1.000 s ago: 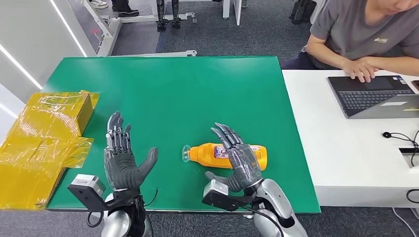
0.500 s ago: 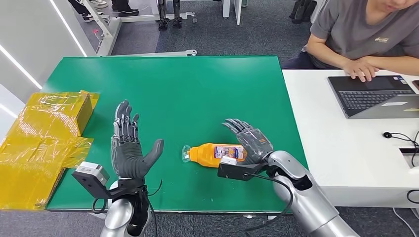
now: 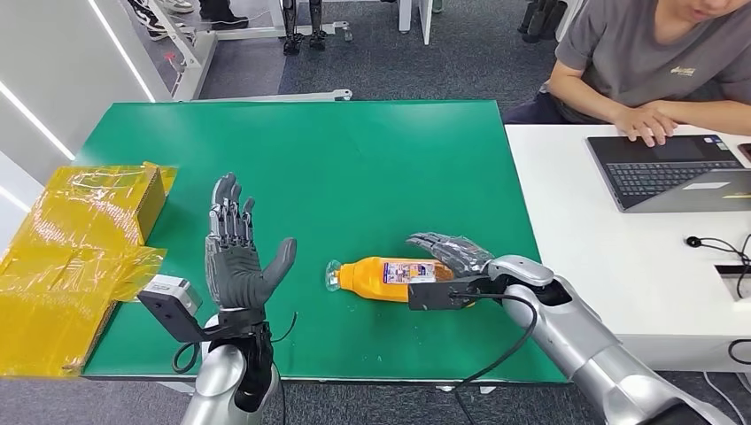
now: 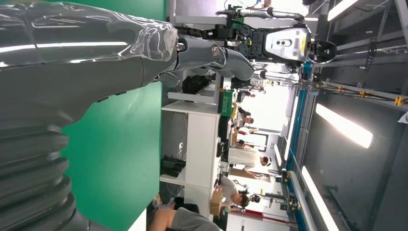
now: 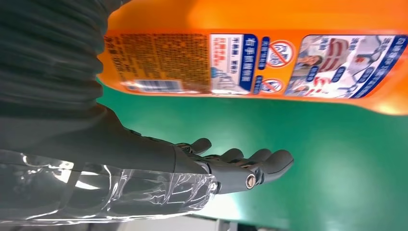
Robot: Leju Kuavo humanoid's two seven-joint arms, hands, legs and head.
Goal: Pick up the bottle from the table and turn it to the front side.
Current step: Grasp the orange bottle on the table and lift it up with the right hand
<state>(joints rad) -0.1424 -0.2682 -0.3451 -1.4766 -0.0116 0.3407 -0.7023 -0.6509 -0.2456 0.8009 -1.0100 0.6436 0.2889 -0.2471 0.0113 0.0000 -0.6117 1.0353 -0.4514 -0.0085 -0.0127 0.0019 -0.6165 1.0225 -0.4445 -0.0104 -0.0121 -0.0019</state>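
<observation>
An orange bottle (image 3: 376, 276) with a clear cap (image 3: 333, 275) lies on its side on the green table (image 3: 354, 168), cap pointing left. Its printed label (image 5: 269, 62) appears close up in the right wrist view. My right hand (image 3: 450, 253) is turned on edge at the bottle's base end, its fingers (image 5: 240, 166) stretched out over the table, apart from the bottle and gripping nothing. My left hand (image 3: 237, 258) is raised upright left of the bottle, palm towards it, fingers spread and empty. The left wrist view shows that hand (image 4: 96, 62) above the green surface.
Yellow taped cardboard boxes (image 3: 80, 239) sit at the table's left edge. A white desk (image 3: 611, 266) adjoins on the right, with a laptop (image 3: 673, 173) and a seated person (image 3: 655, 62) typing. Bare green surface lies beyond the bottle.
My right hand has rolled from lying over the bottle to standing on edge at its base end, its arm swinging out right. My left hand has risen and shifted slightly right. The bottle has stayed put.
</observation>
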